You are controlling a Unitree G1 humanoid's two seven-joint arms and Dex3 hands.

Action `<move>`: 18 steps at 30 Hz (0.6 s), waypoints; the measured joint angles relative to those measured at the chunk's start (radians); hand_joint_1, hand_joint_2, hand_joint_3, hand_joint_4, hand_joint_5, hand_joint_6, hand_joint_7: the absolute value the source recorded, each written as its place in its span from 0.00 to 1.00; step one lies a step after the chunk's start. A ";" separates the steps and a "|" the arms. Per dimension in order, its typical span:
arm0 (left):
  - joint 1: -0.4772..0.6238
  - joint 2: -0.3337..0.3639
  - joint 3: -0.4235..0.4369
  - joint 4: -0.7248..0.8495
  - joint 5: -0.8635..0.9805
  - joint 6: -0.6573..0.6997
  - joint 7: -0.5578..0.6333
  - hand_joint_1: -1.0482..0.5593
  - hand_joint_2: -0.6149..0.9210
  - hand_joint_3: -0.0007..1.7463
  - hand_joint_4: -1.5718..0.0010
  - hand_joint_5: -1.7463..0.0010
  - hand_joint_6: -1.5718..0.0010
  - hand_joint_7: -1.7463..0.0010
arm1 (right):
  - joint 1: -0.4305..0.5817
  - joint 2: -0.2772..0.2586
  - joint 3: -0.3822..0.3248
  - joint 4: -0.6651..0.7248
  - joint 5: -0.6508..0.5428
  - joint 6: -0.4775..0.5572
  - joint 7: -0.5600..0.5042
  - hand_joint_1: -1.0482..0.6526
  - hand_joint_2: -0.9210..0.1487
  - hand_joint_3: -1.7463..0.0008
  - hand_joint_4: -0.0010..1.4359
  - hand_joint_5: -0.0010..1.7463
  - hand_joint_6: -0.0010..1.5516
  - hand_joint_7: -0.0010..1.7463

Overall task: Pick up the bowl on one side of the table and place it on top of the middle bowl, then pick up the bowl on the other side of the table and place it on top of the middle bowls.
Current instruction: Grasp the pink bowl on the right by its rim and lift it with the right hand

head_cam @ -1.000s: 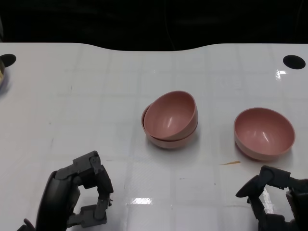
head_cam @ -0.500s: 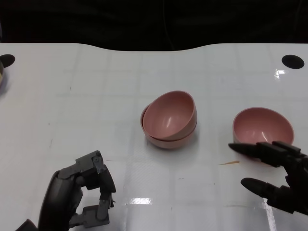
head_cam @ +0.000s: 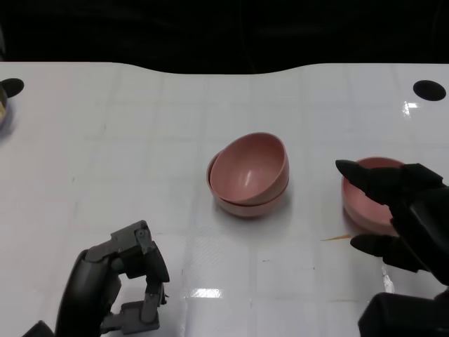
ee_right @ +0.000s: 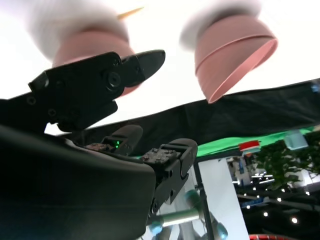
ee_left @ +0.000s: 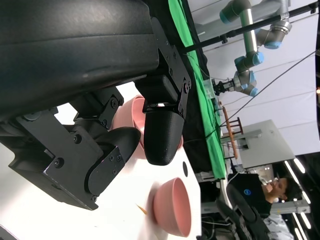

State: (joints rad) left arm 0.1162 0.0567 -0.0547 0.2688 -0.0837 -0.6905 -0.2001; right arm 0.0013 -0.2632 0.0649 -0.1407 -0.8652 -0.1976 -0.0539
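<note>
Two pink bowls are stacked mid-table, the upper bowl (head_cam: 249,168) tilted in the lower one (head_cam: 245,205); the stack (ee_right: 232,52) also shows in the right wrist view. A third pink bowl (head_cam: 365,203) sits to the right, partly hidden behind my right hand (head_cam: 400,214). That hand hovers over the bowl's near side with fingers spread and nothing in it. The same bowl (ee_left: 172,205) appears in the left wrist view. My left hand (head_cam: 116,284) rests low at the front left, fingers curled in, holding nothing.
A small tan sliver (head_cam: 335,238) lies on the white table (head_cam: 126,140) just left of the right bowl. A black round hole (head_cam: 429,89) sits at the far right corner, another (head_cam: 10,88) at the far left. A person (ee_left: 270,192) sits beyond the table.
My right hand has risen from the table's front edge and moved forward to the right bowl, its fingers spreading. The left hand has stayed put. The bowls have not moved.
</note>
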 measured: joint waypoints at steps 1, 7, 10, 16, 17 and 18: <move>0.002 -0.001 0.002 -0.001 0.004 0.000 0.000 0.62 0.67 0.81 0.42 0.00 0.54 0.00 | -0.009 -0.006 0.008 0.013 -0.013 0.015 -0.005 0.36 0.13 1.00 0.17 0.24 0.25 0.01; 0.007 -0.007 0.008 -0.008 0.006 0.000 0.000 0.62 0.68 0.81 0.42 0.00 0.54 0.00 | -0.072 -0.041 0.069 0.145 -0.096 0.085 -0.060 0.33 0.12 1.00 0.19 0.26 0.25 0.01; 0.013 -0.008 0.008 -0.012 0.007 0.000 -0.001 0.63 0.68 0.81 0.42 0.00 0.54 0.00 | -0.100 -0.047 0.093 0.201 -0.117 0.132 -0.079 0.32 0.10 0.99 0.18 0.26 0.25 0.01; 0.024 -0.009 0.008 -0.021 0.005 0.000 -0.001 0.65 0.68 0.81 0.42 0.00 0.53 0.02 | -0.131 -0.047 0.147 0.247 -0.152 0.244 -0.083 0.31 0.09 0.99 0.19 0.26 0.26 0.01; 0.024 -0.009 0.009 -0.022 0.004 0.000 -0.001 0.65 0.68 0.81 0.42 0.00 0.53 0.02 | -0.137 -0.047 0.157 0.258 -0.156 0.260 -0.083 0.31 0.08 0.99 0.20 0.26 0.26 0.01; 0.025 -0.009 0.009 -0.022 0.004 -0.001 -0.001 0.65 0.68 0.81 0.42 0.00 0.53 0.02 | -0.146 -0.047 0.168 0.271 -0.160 0.276 -0.083 0.32 0.08 0.99 0.23 0.26 0.29 0.02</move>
State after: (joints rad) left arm 0.1408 0.0479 -0.0459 0.2472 -0.0798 -0.6913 -0.2015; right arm -0.1442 -0.3104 0.2332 0.1305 -1.0248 0.0783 -0.1370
